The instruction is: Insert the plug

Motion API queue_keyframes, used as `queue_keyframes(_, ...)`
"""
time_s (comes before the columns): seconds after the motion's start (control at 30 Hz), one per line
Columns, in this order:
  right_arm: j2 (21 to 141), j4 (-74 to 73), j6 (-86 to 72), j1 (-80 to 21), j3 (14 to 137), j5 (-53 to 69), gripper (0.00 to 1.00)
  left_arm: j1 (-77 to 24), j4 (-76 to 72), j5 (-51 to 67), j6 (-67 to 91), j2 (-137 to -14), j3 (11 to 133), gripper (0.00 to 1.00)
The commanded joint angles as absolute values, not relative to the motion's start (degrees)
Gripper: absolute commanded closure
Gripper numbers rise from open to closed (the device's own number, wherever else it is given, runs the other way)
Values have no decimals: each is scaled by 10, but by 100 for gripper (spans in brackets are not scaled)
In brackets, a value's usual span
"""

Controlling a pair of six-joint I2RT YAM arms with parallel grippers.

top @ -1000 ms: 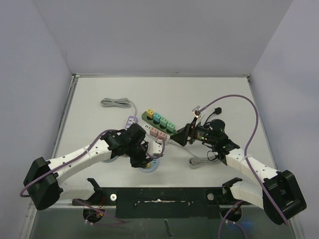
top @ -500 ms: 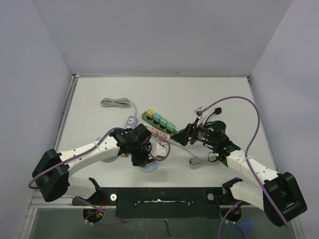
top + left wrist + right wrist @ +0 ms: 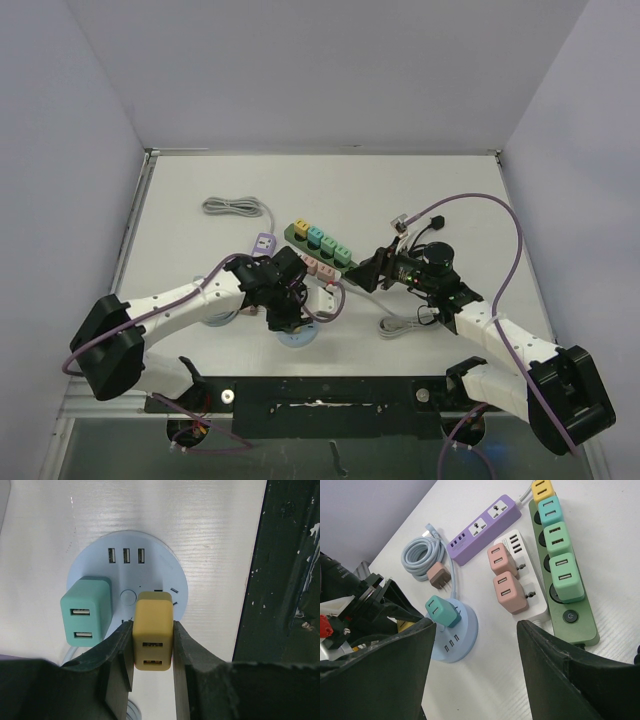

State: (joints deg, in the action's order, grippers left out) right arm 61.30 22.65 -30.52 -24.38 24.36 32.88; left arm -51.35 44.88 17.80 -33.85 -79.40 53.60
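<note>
I am at the insertion step: the left gripper (image 3: 152, 627) is clamped tight on the yellow plug (image 3: 153, 614), one finger flat on each side of its body, and its USB face looks back up at the wrist camera. Straight ahead of the fingertips lies the round blue hub (image 3: 150, 567). The plug's far end sits over the hub's face, but the prongs are hidden behind the plug body, so I cannot tell whether they have entered a socket or only hover above one. A few slots (image 3: 167, 591) show just past the plug's far corner, which makes me think the plug is slightly off the socket I want. A teal charger (image 3: 86, 610) is already seated in the hub, just outside one finger and close to it but not touching. The right gripper (image 3: 476, 627) hangs about half open with nothing between its jaws, above the table near the green strip (image 3: 570, 615) and the white strip (image 3: 525, 587); it takes no part in this. For the next move I judge I need a small sideways correction to line the prongs up with the slots, then a straight push along the fingers' axis. I must keep the plug square and that finger clear of the teal charger, and let go only once the plug sits flush.
</note>
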Motion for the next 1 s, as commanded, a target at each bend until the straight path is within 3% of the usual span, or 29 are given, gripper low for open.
queue_keyframes(0.0,606,257,-302,-240,244,322,33,-520,449,181,-358,-808,561,100)
queue_keyframes(0.63,607,260,-304,-235,238,320,33,-552,527,93,-332,-906,603,100)
queue_keyframes(0.97,600,259,-303,-231,233,320,33,-559,481,73,-318,-930,570,100)
